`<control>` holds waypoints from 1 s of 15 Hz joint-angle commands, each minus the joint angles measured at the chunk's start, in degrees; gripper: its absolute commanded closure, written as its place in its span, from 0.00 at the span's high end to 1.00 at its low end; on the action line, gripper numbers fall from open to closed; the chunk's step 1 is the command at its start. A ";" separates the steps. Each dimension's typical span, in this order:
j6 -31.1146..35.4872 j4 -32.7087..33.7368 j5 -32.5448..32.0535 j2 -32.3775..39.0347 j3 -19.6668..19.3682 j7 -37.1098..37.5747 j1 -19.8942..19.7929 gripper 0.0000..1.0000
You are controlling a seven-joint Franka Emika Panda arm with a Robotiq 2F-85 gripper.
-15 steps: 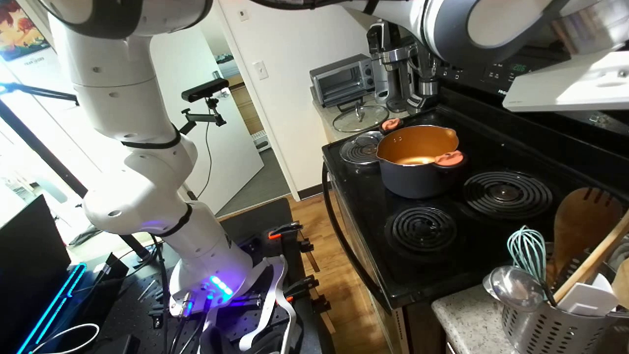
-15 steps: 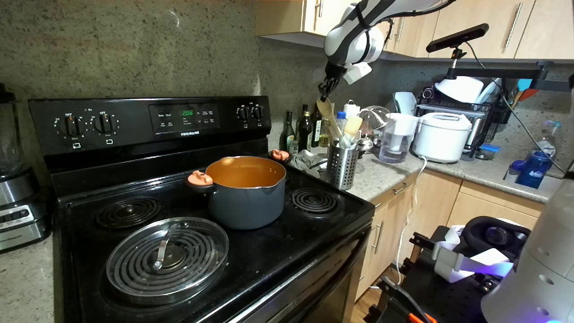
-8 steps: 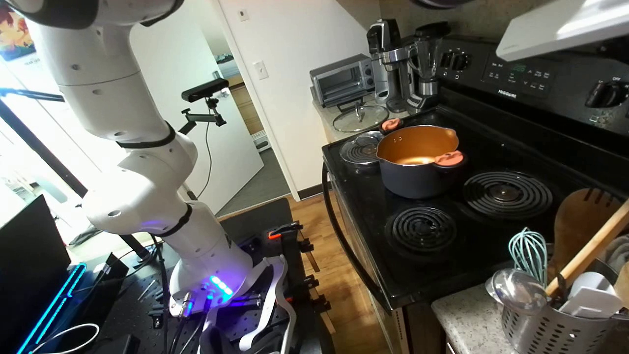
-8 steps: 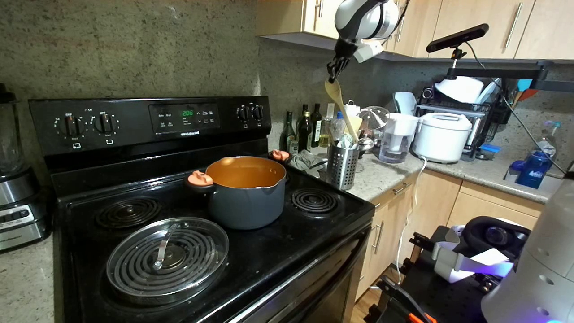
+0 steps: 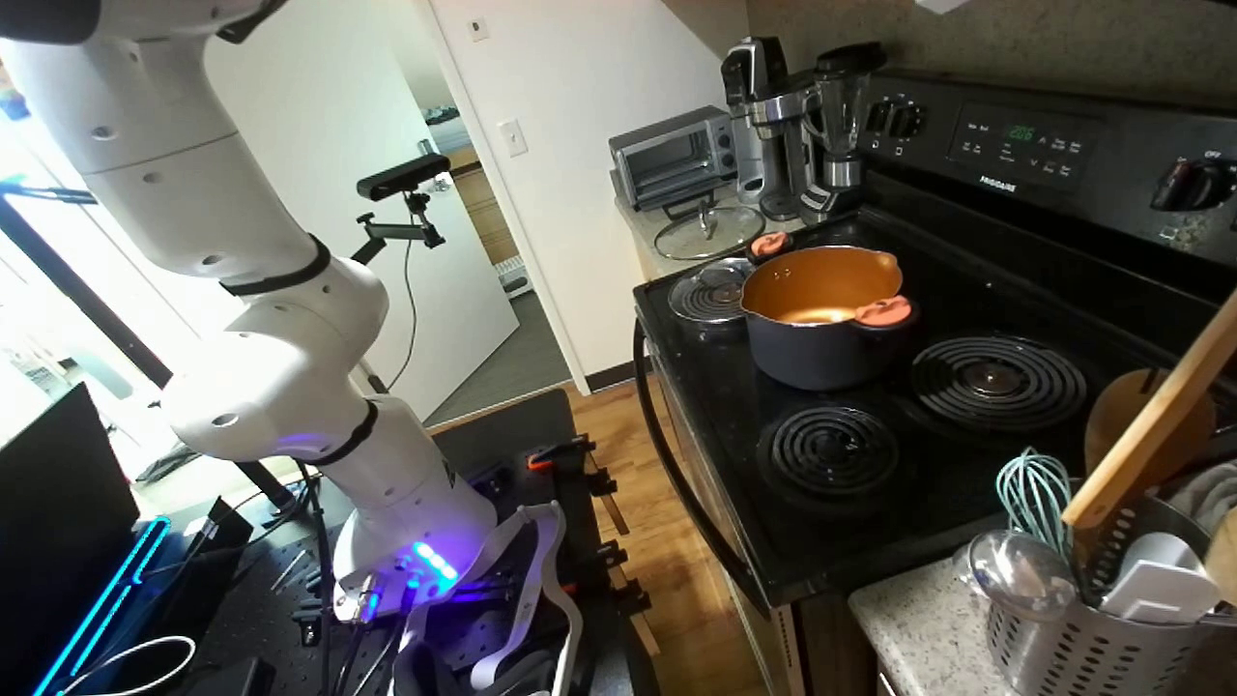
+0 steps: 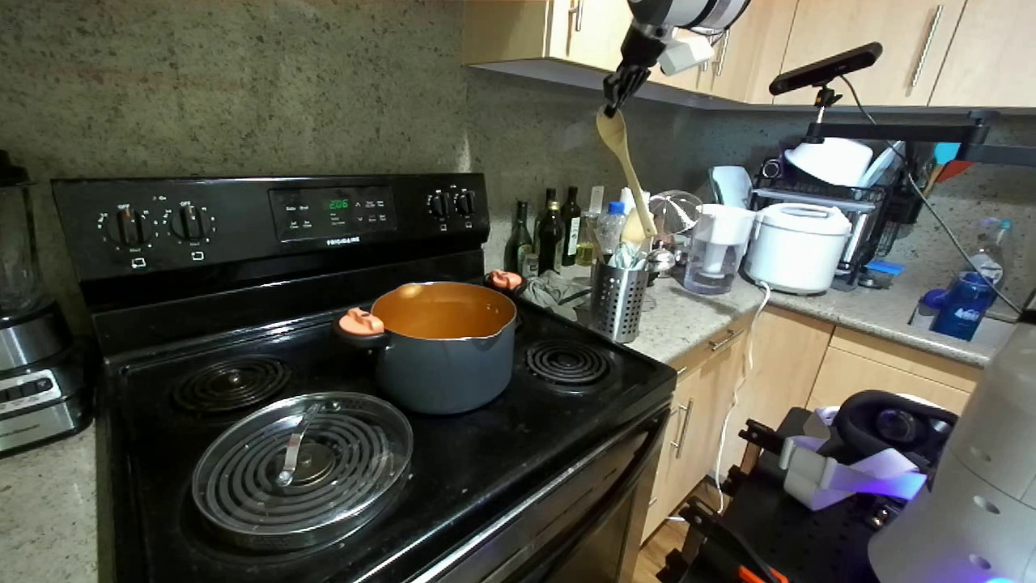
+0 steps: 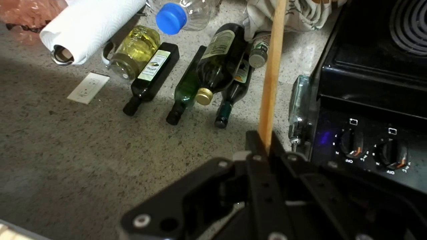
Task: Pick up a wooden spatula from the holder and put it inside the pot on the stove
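The pale wooden spatula (image 6: 620,150) hangs tilted from my gripper (image 6: 613,107), which is shut on its broad end. The handle points down, and its lower end shows just above the holder (image 6: 619,306). In the wrist view the spatula (image 7: 272,73) is seen edge-on between the fingertips (image 7: 266,141). The holder (image 5: 1087,643) is a perforated metal cylinder with other utensils; the spatula's handle (image 5: 1145,435) crosses over it. The pot (image 6: 445,368), orange inside, stands on the stove (image 6: 558,441). The pot (image 5: 817,348) also shows in an exterior view where the gripper is out of frame.
A glass lid (image 6: 303,474) lies on a front burner. Bottles (image 6: 550,231) stand behind the holder; they also show in the wrist view (image 7: 220,56). A teal whisk (image 5: 1034,488) sticks up from the holder. Upper cabinets (image 6: 514,32) hang near the arm.
My gripper has moved up and a little to the right in an exterior view, lifting the spatula with it. The spatula's handle end has come up out of the holder.
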 commanded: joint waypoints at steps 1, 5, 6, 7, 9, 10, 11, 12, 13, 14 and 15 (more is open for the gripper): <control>-0.51 -4.02 0.99 -4.64 -0.79 -2.10 1.15 0.02; 0.06 -6.62 1.00 -7.81 -1.27 -2.67 2.10 0.02; 0.37 -7.20 1.20 -8.51 -1.40 -2.91 2.44 0.02; 0.69 -7.95 1.75 -9.21 -1.49 -3.77 2.80 0.02; 0.80 -9.50 3.21 -10.46 -1.74 -5.55 3.80 0.02; 0.59 -10.35 3.50 -11.01 -1.84 -6.37 4.34 0.02; 0.65 -11.25 3.45 -11.50 -1.88 -6.98 4.82 0.02; 1.00 -12.50 3.00 -12.07 -1.83 -7.48 5.33 0.02; 1.28 -13.50 2.65 -12.53 -1.78 -7.93 5.85 0.02; 1.52 -14.57 2.36 -12.98 -1.64 -8.29 6.44 0.02; 1.81 -15.54 1.91 -13.28 -1.49 -8.52 7.02 0.02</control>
